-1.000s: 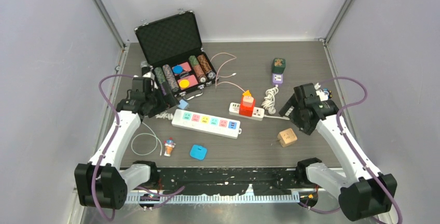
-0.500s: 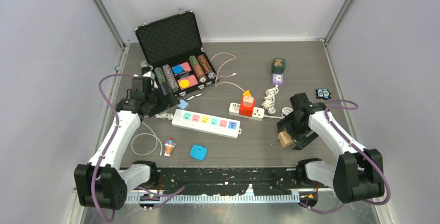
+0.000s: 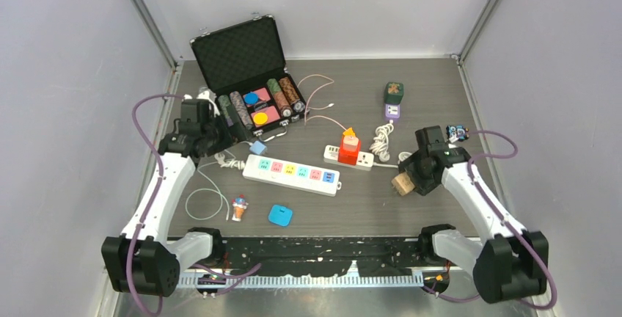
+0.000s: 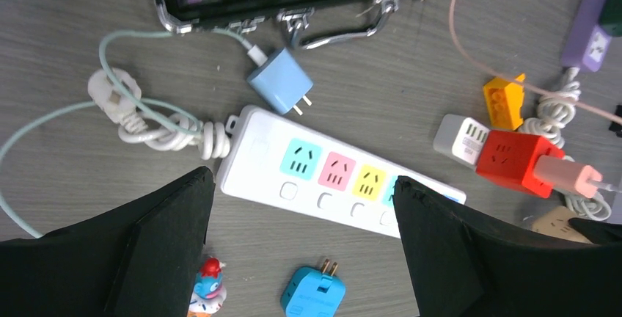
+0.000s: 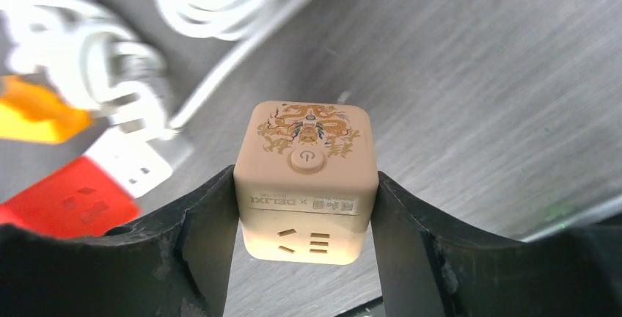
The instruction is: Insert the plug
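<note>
As right claw [image 5: 304, 185] pinches it, tan cube plug [image 5: 306, 163], between fingers [image 5: 198, 258]

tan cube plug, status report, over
Right hand shut on tan cube plug. Left hand open, hovering by white power strip. Strip's visible sockets free.

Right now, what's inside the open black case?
The black case holds four rows of poker chips flanking two pink blocks, one with a blue disc on top, one with a yellow disc. Anything beneath the chips and blocks is covered.
</note>
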Robot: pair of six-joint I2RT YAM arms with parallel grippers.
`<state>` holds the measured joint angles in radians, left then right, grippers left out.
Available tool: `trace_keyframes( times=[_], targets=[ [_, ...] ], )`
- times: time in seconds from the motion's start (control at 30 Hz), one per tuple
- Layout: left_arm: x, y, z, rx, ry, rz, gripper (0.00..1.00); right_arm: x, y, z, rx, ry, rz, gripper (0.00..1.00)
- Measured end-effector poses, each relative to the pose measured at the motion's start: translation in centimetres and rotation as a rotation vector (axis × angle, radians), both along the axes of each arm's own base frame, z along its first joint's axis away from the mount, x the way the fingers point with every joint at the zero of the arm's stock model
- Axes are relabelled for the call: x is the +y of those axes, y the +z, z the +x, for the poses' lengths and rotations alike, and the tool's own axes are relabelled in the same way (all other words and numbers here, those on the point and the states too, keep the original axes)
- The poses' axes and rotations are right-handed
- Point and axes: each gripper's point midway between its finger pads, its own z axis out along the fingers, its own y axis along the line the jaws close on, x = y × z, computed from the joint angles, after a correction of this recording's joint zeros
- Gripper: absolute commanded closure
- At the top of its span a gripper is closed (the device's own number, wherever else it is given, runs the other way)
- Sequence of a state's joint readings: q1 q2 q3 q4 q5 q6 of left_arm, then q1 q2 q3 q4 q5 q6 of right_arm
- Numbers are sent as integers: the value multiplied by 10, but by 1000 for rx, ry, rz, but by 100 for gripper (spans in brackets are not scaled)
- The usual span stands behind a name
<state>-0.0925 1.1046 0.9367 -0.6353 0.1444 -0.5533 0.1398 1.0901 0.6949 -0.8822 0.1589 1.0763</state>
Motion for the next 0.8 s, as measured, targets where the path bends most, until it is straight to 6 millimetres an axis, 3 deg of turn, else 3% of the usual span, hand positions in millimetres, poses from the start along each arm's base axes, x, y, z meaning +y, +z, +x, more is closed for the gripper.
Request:
trace_keyframes(
  times=[0.2,0.4,0.57,0.8],
  targets=[
    [0,41,17,-101,-10,8,9,0,61,37,-253,87,-24,73],
    [-12,52,19,-126,-68,-39,11,10,123,72,-442,224,-31,81],
    [-33,71,20,-183,-172,-116,11,49,178,103,-679,415,82,87],
    [-70,131,18,-373,-386,-269,12,124,250,131,-1011,769,281,95]
  ],
)
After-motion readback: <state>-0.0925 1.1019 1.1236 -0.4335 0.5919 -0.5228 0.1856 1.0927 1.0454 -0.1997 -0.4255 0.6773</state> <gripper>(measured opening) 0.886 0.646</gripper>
